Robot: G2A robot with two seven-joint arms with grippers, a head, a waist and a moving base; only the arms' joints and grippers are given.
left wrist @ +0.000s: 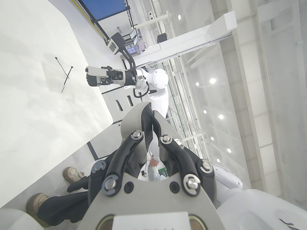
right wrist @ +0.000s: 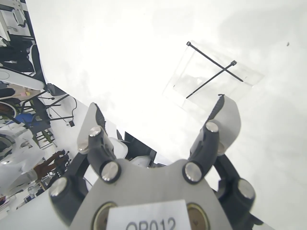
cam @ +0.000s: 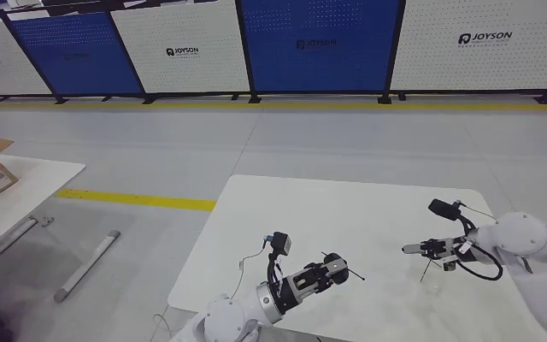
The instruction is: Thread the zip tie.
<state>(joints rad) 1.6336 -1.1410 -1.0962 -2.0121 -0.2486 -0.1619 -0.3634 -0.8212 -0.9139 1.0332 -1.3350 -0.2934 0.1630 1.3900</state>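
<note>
Two black zip ties point(right wrist: 211, 59) lie crossed on a clear plastic sheet point(right wrist: 189, 72) on the white table point(cam: 342, 214). My right gripper point(right wrist: 158, 101) hangs open just short of them, nothing between its fingers; in the top view it point(cam: 408, 250) sits right beside those ties point(cam: 425, 271). My left gripper point(cam: 340, 267) is held above the table's near edge, its fingers point(left wrist: 146, 120) pressed together. A thin black zip tie point(cam: 355, 275) sticks out past its tip in the top view. The left wrist view shows the right gripper point(left wrist: 90, 76) level with the crossed ties point(left wrist: 65, 74).
The table's near edge runs close under the left arm. Bare white tabletop stretches between the two arms and toward the far side. A second table point(cam: 34, 179) stands off to the left across the floor.
</note>
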